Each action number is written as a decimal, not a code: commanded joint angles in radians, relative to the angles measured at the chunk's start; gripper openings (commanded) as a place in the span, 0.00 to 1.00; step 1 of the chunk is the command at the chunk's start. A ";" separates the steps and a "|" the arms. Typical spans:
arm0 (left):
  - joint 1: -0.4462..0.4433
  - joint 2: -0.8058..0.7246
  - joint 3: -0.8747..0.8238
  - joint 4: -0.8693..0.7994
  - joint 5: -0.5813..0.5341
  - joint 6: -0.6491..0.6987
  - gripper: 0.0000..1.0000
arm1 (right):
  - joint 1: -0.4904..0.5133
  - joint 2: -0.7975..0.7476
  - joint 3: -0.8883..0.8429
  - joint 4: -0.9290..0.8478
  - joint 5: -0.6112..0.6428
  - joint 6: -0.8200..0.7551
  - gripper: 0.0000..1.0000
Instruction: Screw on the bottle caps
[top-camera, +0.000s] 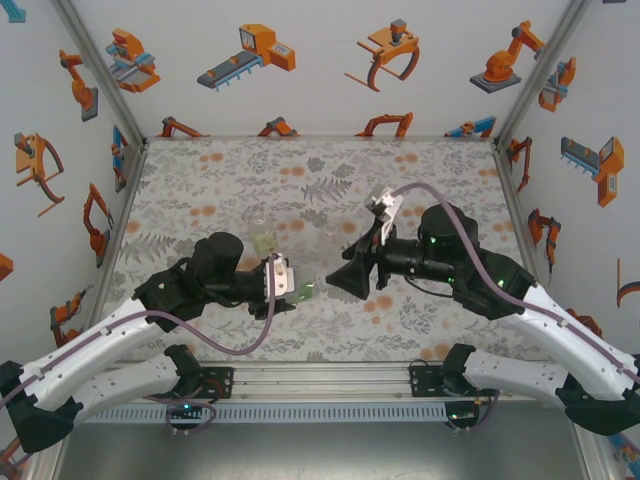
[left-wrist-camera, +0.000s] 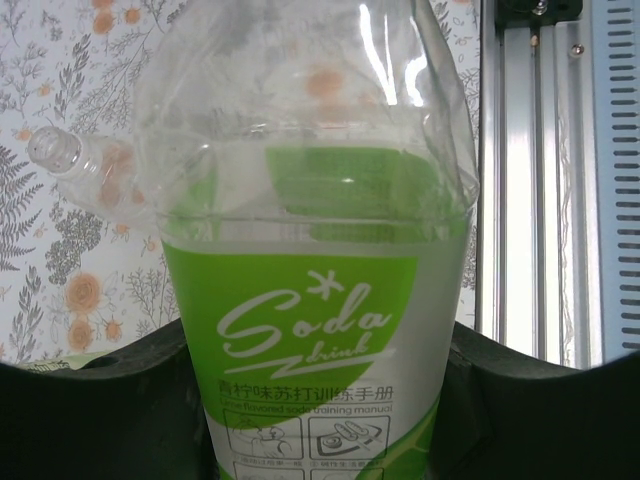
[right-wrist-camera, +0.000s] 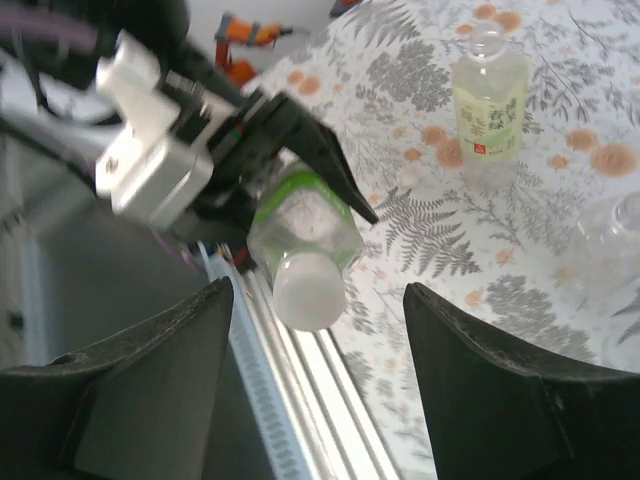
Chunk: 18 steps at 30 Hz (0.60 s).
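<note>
Rail (top-camera: 320, 378) of ribbed aluminium runs along the near edge of the table (top-camera: 200, 190), and the 2 arms meet just past it. The left gripper (top-camera: 290, 283) is clamped on the green bottle (left-wrist-camera: 320, 300), held on its side with the neck toward the right arm. 1 whitish cap (right-wrist-camera: 308, 292) sits on that neck. The right gripper (top-camera: 338, 278) faces it with fingers (right-wrist-camera: 500, 400) spread, 1 on each side of the cap and apart from it, gripping nothing. The left gripper's dark jaws crowd the bottle's body, leaving only the capped end free. Just behind the left gripper, the yellowish bottle (right-wrist-camera: 490, 100) stands upright on the floral print with its neck open. The colourless bottle (left-wrist-camera: 85, 165) is near it, farther to the right, also with an open neck; it stands upright too. That makes 3 bottles, and 1 cap plainly seen. Beyond them, printed surface reaches to the back wall (top-camera: 320, 80), which is patterned with orange robots. Slanted metal posts (top-camera: 100, 90) and side walls hem the table in left and right.
</note>
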 joint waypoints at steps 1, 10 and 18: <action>-0.002 -0.017 0.032 -0.001 0.045 0.021 0.00 | 0.007 0.003 0.030 -0.065 -0.204 -0.437 0.61; -0.002 -0.022 0.036 -0.008 0.064 0.020 0.00 | 0.007 0.038 0.046 -0.064 -0.300 -0.680 0.55; -0.002 -0.017 0.038 -0.008 0.066 0.019 0.00 | 0.007 0.065 0.039 -0.033 -0.307 -0.682 0.46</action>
